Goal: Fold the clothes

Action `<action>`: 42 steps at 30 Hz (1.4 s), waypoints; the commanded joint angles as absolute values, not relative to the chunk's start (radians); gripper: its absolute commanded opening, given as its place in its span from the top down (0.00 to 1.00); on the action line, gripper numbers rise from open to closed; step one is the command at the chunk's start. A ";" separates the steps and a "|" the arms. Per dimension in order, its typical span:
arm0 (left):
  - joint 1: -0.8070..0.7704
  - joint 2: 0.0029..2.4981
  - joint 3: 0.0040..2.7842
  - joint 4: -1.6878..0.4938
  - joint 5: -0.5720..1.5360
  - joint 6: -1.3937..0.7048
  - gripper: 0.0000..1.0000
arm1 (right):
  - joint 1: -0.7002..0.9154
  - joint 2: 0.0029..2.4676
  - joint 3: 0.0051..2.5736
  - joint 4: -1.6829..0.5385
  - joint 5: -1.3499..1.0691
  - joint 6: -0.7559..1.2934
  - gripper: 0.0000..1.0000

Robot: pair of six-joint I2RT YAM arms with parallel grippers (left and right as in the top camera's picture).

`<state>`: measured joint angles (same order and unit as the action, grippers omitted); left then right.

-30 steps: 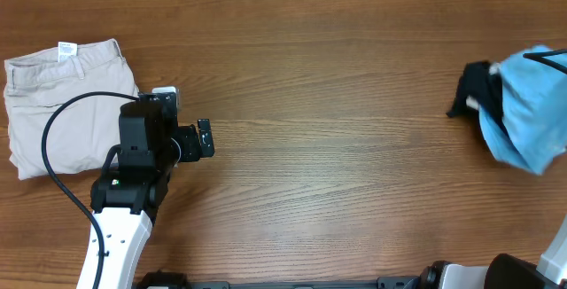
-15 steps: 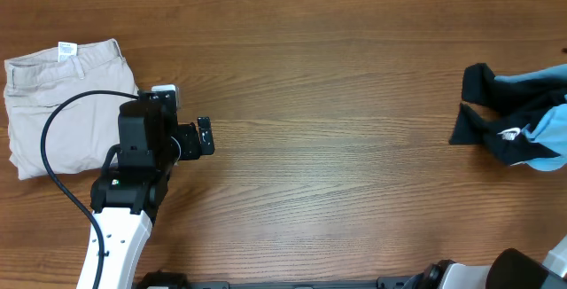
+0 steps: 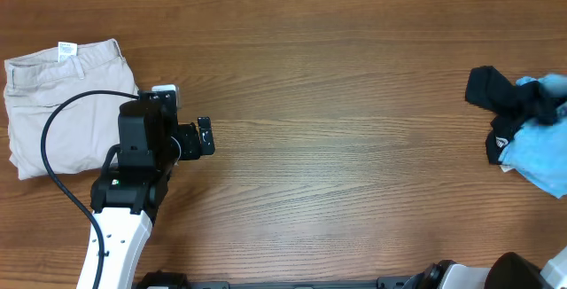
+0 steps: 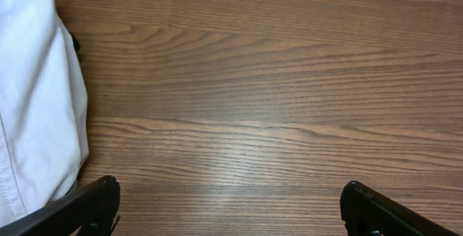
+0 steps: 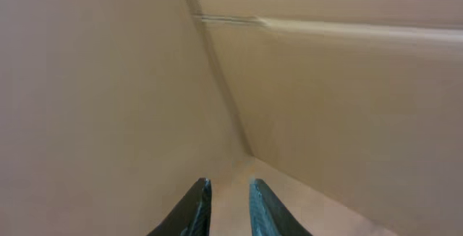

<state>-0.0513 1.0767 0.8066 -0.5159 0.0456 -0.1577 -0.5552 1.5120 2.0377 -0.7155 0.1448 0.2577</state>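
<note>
The beige khaki shorts [image 3: 62,103] lie folded at the table's left; their pale edge shows in the left wrist view [image 4: 32,84]. The light-blue T-shirt [image 3: 540,152] lies crumpled at the right edge, with the black garment [image 3: 509,103] draped over its left side. My left gripper [image 3: 205,136] is open and empty just right of the shorts, over bare wood [image 4: 231,207]. My right gripper [image 5: 230,185] points at plain beige surfaces, its fingers nearly together with a narrow gap and nothing between them; it is out of the overhead view.
The wooden table [image 3: 337,103] spans the overhead view between the two piles. The left arm's black cable [image 3: 53,138] loops over the shorts. Part of the right arm's base [image 3: 532,273] shows at the bottom right corner.
The blue shirt and black garment have shifted right and tumbled; the black one now lies on top at the left. The left arm has not moved.
</note>
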 commanded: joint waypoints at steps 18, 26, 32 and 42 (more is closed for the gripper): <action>-0.044 1.079 0.822 -0.514 0.076 -0.173 0.00 | -0.552 1.841 1.909 -1.289 0.131 0.173 0.41; -0.044 1.079 0.822 -0.513 0.079 -0.184 0.00 | -0.549 1.931 1.810 -1.224 0.168 0.156 0.36; -0.044 1.079 0.822 -0.507 0.079 -0.184 0.00 | -0.549 1.932 1.754 -1.176 0.168 0.156 0.37; -0.044 1.079 0.822 -0.506 0.078 -0.184 0.00 | -0.549 1.932 1.690 -1.115 0.168 0.156 0.65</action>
<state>-0.0513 1.0767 0.8066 -0.5110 0.0681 -0.1654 -0.5491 1.9430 1.6928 -1.1233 0.1589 0.1566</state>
